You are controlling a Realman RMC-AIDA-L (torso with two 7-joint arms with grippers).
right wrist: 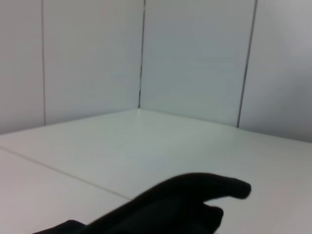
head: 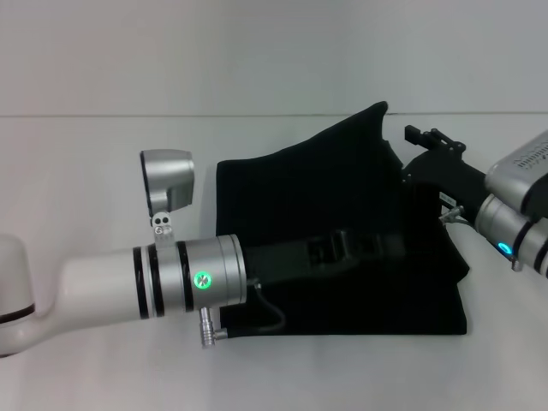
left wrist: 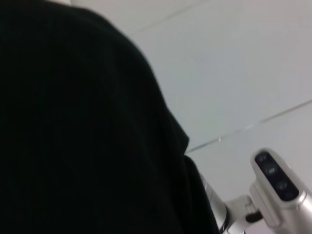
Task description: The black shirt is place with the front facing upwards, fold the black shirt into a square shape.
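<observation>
The black shirt [head: 325, 205] lies partly folded on the white table [head: 86, 171], with no lettering showing. Its far right corner [head: 378, 110] stands up in a peak. My right gripper [head: 404, 174] comes in from the right at that raised edge and is open beside the cloth, which also rises as a dark tip [right wrist: 214, 191] in the right wrist view. My left arm [head: 171, 278] reaches across from the left, and its black gripper [head: 387, 245] lies low over the shirt's near right part. Black cloth [left wrist: 78, 126] fills most of the left wrist view.
White table surface runs all around the shirt, with a seam line [head: 128, 116] across the back. Part of my right arm [left wrist: 273, 187] shows in the left wrist view. Pale wall panels [right wrist: 195, 53] stand behind the table.
</observation>
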